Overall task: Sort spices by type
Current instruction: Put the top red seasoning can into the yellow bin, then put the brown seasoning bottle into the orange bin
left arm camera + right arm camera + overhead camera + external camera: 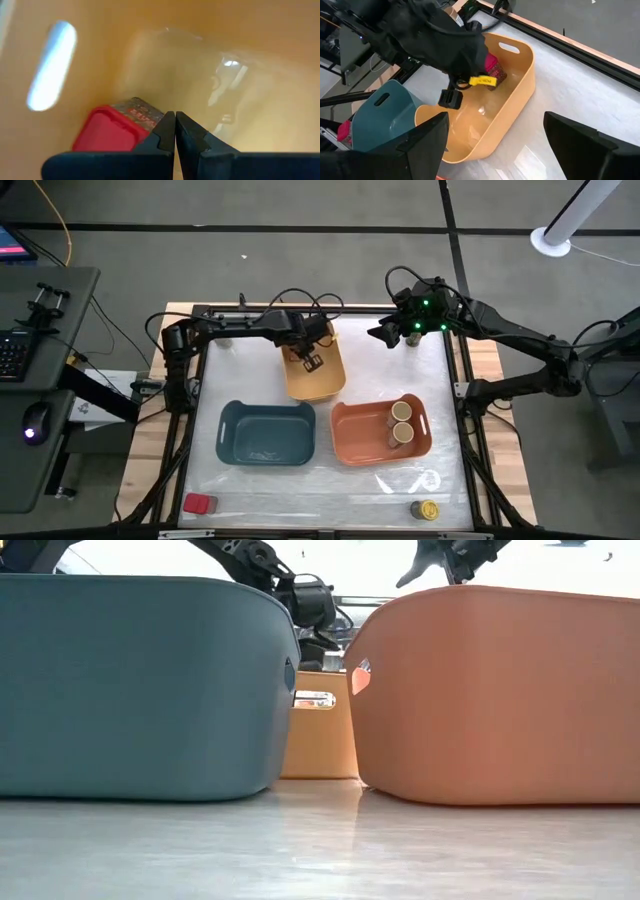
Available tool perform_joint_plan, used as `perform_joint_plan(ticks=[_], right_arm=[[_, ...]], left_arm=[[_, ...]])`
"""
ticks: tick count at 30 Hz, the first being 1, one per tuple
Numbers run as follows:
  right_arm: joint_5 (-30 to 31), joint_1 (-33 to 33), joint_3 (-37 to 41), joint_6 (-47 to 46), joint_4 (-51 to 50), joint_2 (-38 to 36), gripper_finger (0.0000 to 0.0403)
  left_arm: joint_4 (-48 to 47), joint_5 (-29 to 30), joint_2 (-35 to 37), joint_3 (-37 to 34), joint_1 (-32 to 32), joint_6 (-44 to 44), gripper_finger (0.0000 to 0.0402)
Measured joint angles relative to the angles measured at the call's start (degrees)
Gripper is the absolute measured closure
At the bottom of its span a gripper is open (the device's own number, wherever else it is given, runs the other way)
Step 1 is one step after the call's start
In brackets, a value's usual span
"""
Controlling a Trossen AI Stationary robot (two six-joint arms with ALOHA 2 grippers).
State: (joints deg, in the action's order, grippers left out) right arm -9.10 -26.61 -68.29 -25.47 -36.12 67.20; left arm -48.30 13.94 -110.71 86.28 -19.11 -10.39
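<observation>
A red boxy tin lies in the yellow bin, near its far end; it also shows in the right wrist view. My left gripper hangs over that bin, shut and empty, apart from the tin. My right gripper is open and empty, above the table to the right of the yellow bin. Two tan-lidded jars stand in the orange bin. A second red tin and a yellow-lidded jar rest on the table near its front edge.
The teal bin stands left of the orange bin, in front of the yellow one. In the low view the teal bin and the orange bin fill the foreground. A dark frame runs round the table.
</observation>
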Motion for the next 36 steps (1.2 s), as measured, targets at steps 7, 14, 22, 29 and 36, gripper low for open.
perform_joint_plan(ticks=[7,14,22,29,36], right_arm=[[1.1,0.0,0.0,0.0,0.0,0.0,0.0084],[1.4,0.0,0.0,0.7,0.0,0.0,0.0084],[2.7,0.0,0.0,1.8,0.0,0.0,0.0084],[3.0,0.0,0.0,3.5,0.0,0.0,0.0084],[4.8,-0.1,0.0,5.0,1.4,0.9,0.0084]], left_arm=[[1.8,1.3,5.2,0.0,0.0,-0.8,0.0401],[-1.3,8.2,14.6,0.0,-0.3,-3.3,0.0401],[-4.7,13.6,26.4,-8.3,-5.4,-9.3,0.0401],[-8.3,7.4,36.3,-17.5,-8.9,-16.8,0.0401],[-12.1,13.4,40.9,-17.8,-10.7,-18.0,0.0386]])
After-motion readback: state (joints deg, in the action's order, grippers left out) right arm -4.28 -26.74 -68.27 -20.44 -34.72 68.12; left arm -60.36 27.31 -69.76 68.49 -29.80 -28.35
